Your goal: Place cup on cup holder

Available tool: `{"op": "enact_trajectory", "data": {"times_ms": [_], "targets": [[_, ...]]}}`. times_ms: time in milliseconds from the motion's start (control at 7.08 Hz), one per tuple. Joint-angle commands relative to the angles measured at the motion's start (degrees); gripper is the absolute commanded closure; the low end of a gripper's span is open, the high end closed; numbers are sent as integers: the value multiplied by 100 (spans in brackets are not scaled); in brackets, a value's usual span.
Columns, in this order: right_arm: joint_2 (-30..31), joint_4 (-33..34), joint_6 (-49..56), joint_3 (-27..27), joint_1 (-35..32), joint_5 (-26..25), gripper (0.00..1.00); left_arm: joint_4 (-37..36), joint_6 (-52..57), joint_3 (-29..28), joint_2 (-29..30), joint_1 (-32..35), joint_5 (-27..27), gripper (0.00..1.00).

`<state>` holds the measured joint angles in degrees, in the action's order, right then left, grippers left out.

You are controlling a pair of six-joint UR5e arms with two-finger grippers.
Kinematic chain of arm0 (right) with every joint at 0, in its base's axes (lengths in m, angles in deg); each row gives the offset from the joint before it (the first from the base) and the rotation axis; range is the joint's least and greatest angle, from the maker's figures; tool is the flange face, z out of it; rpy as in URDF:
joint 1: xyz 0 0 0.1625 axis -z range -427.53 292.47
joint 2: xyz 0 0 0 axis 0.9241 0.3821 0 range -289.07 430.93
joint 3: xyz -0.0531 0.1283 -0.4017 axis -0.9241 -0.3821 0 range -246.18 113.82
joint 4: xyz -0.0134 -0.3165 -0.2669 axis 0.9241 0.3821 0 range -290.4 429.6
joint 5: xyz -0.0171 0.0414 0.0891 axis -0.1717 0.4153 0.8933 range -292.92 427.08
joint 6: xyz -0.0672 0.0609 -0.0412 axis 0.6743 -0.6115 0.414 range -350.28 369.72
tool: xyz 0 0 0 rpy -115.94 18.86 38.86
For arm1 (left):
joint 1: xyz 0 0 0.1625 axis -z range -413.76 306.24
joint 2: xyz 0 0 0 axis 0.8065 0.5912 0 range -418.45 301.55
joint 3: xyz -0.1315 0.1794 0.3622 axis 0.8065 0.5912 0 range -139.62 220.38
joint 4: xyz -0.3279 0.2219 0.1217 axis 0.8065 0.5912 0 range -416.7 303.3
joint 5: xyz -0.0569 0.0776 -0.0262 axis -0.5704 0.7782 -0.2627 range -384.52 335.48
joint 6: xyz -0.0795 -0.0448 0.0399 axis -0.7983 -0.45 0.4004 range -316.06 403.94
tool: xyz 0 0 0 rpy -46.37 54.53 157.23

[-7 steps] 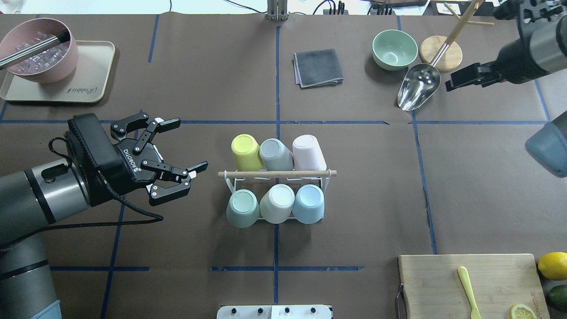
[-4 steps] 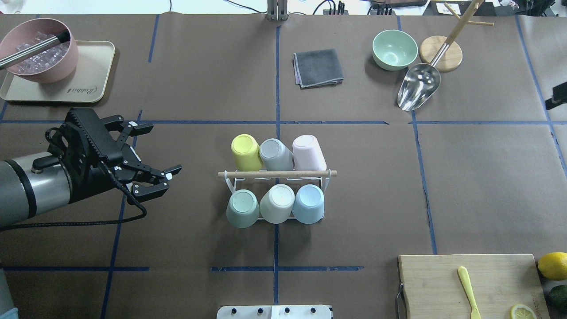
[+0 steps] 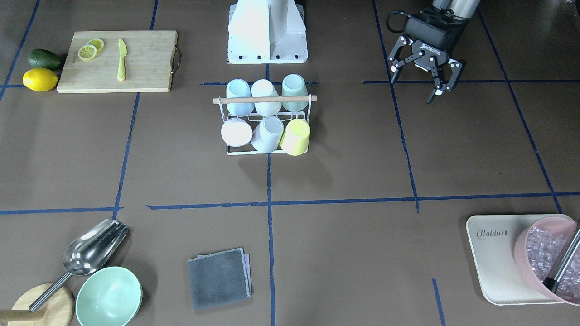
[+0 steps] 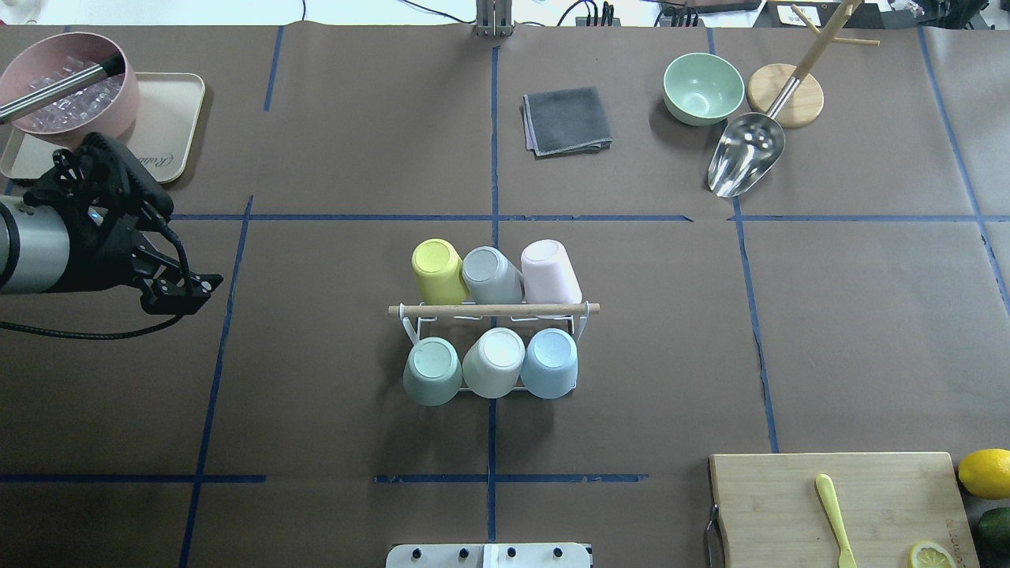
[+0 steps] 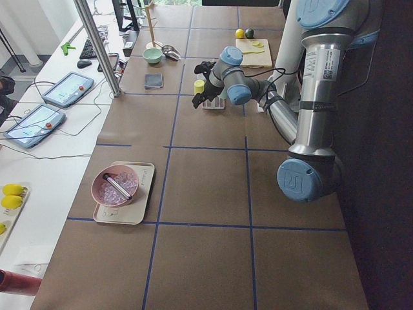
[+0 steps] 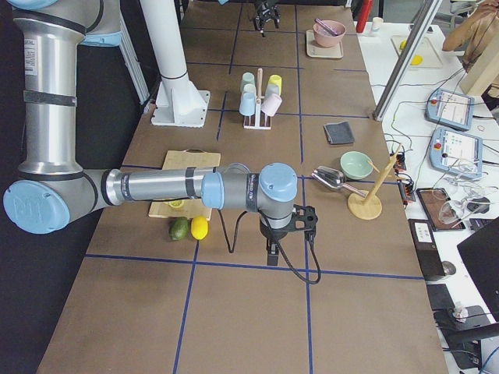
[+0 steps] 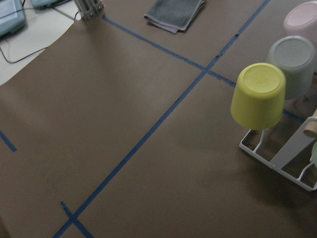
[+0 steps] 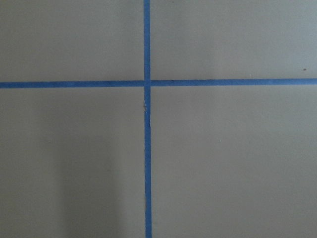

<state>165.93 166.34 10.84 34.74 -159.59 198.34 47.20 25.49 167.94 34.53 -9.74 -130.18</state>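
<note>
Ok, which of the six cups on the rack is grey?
The grey cup is the middle one in the far row of the rack, between the yellow cup and the pink cup.

- A long table covered in brown paper fills the scene, marked into squares by blue tape lines.
- A white bench runs along 1 long edge of it, carrying a tablet, a 2nd tablet and a keyboard.
- 1 metal post rises at the table's edge beside the bench.
- Dark floor lies along the opposite side.
- Even light leaves only soft shadows on the paper.
</note>
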Motion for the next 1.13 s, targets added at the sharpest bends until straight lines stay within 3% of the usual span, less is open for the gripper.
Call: {"op": "enact_trajectory", "data": {"times_ms": [0,282,424,706,989], "targets": [[18,231,684,-20,-93,13,0,-580,8,-1061,236,1087,-1546,0],[254,170,731,-116,-128,74,0,-590,26,-2413,544,1914,-2403,0],[273,161,697,-116,-119,5,0,-625,43,-2829,598,2196,-2458,0],[195,161,652,-300,-119,49,0,-915,61,-2912,398,2566,-2468,0],[106,161,643,-292,-111,23,0,-1973,70,-2799,204,3382,-2809,0]]}}
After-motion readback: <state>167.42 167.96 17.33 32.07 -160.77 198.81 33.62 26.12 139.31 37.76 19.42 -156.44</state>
